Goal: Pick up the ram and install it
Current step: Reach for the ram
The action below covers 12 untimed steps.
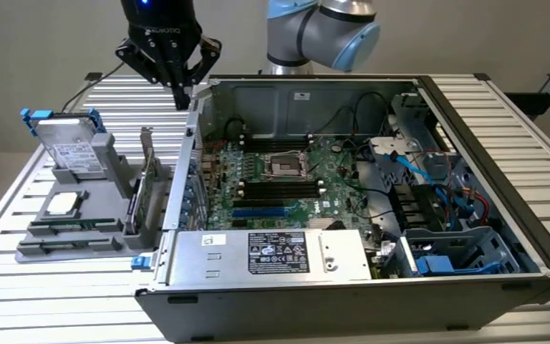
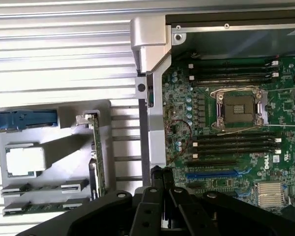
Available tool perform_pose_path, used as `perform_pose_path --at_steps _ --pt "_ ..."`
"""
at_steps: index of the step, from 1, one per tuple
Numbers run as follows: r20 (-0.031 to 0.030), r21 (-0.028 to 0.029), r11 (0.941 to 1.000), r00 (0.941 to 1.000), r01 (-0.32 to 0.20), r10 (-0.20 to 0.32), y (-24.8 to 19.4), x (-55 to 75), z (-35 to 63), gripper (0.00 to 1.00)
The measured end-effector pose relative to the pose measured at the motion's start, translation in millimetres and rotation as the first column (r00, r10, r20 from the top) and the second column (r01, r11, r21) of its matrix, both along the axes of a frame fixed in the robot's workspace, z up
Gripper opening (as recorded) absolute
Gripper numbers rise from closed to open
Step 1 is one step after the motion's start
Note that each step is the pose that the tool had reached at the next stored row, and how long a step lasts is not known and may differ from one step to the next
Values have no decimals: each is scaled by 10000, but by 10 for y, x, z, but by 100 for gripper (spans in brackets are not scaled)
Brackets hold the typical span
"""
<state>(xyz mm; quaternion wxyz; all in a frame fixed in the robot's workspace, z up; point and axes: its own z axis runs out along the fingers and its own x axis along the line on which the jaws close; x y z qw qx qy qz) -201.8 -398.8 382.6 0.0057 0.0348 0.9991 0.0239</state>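
The ram shows as two narrow green sticks [image 2: 44,188] lying low in a grey holder [image 2: 64,113], beside a square silver processor [image 2: 24,160]. In the exterior view a ram stick [image 1: 72,226] lies at the near end of that holder [image 1: 36,251], at the exterior view's left of the open computer case [image 1: 351,287]. My gripper [image 1: 181,99] hangs above the case's left wall at the back, well away from the ram. Its fingers are shut with nothing between them. In the wrist view the shut gripper [image 2: 161,173] points down over the case wall. Black memory slots [image 2: 233,143] flank the processor socket [image 2: 242,107].
A green expansion card [image 1: 143,188] stands upright in the holder next to the case wall. A hard drive [image 1: 69,147] with blue clips sits at the holder's far end. Cables, a power supply [image 1: 275,252] and drive cages fill the case's near and right sides.
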Motion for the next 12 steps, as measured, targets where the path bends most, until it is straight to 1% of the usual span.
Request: perform_pose_path --at_steps 4,10,12 --pt "-31 0 10000 10000 -12 12 0 -184 -48 10" --pt "-163 0 10000 9999 -20 20 0 -437 -112 10" --pt "-184 1 10000 9998 -24 24 -1 -529 -132 10"
